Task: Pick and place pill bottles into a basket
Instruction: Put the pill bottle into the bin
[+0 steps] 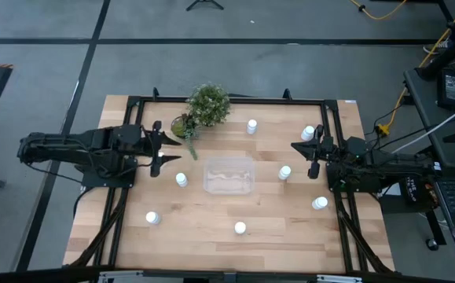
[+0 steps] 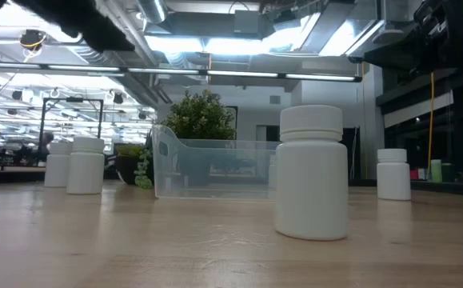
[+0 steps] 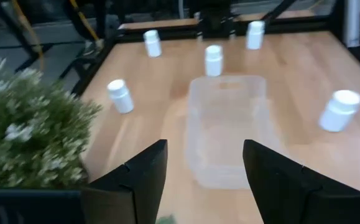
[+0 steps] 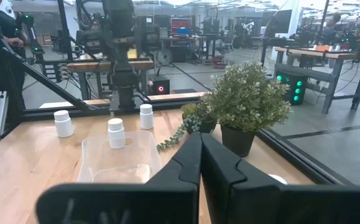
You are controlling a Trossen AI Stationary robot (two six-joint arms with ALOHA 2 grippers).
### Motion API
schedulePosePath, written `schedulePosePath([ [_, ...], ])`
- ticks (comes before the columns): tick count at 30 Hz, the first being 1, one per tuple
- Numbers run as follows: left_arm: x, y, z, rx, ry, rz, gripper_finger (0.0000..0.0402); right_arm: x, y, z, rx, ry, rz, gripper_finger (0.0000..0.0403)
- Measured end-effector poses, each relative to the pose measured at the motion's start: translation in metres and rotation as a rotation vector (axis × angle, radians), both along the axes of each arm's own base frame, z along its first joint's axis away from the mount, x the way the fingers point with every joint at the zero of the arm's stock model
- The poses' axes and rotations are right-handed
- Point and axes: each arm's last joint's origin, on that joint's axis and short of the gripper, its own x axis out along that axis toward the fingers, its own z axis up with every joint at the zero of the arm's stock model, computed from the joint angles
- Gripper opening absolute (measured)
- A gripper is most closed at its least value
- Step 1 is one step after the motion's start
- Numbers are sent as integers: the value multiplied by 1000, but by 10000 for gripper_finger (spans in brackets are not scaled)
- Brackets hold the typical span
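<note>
Basket [image 1: 229,174]: mid-table, holding no bottles.
Pill bottles [image 1: 181,180]: seven, all standing on the wood around the basket.
Left gripper [image 1: 166,150]: fingers apart, empty, left of basket.
Right gripper [image 1: 302,155]: fingers together, empty, right side.

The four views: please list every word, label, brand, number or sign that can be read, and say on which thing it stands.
No text can be read in any view.
The pill bottles are plain white, with no label showing.
The basket is clear plastic and carries no print.
The potted plant bears no tag.
In the right wrist view, screens and lit panels in the room behind are too small and blurred to read.
</note>
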Motion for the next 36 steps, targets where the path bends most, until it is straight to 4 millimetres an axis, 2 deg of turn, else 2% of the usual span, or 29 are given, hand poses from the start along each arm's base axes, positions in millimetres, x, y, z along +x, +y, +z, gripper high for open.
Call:
schedulePosePath([
  [6,1,-11,15,64,-10,20,213,0,0,0,24,-6,1,12],
  [12,10,-23,19,11,43,24,219,0,0,-2,83,-4,3,12],
  [20,26,-37,28,46,229,78,220,0,0,-6,104,34,1,12],
  [30,41,-47,7,57,404,79,220,0,0,-6,94,37,1,12],
  [36,49,-51,-6,-29,494,87,220,0,0,-6,85,40,1,12],
])
